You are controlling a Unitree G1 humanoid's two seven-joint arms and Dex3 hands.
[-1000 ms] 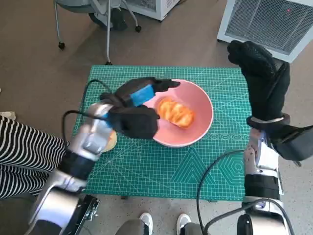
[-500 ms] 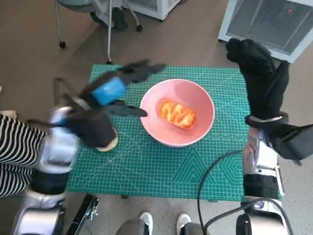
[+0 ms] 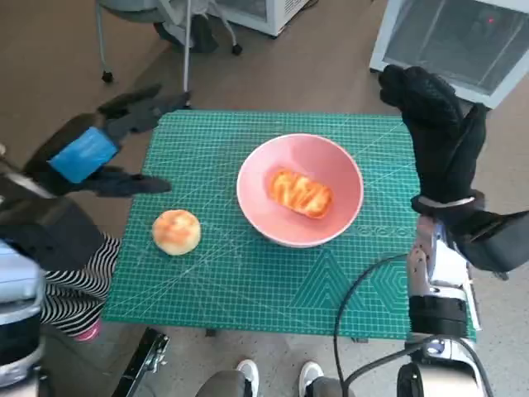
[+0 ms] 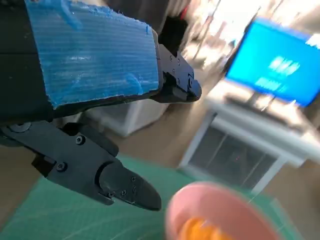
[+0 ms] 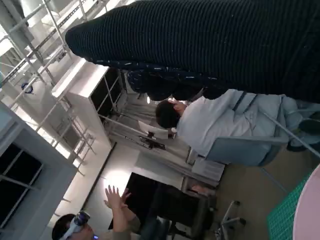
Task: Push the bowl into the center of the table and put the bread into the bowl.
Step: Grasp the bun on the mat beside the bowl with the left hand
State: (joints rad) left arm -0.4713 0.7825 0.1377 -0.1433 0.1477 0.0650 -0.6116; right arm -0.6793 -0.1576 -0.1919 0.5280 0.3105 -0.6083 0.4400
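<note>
My left hand [image 3: 99, 149] is out past the table's edge with its fingers spread and nothing in it. My right hand [image 3: 438, 136] is up by the far right corner; it holds nothing, but I can't tell if its fingers are curled. The bowl [image 3: 299, 190] sits about mid-table with bread [image 3: 299, 192] inside. A bun [image 3: 176, 231] lies near the left edge. If I swing my left hand in low, I could knock the bun onto the floor.
</note>
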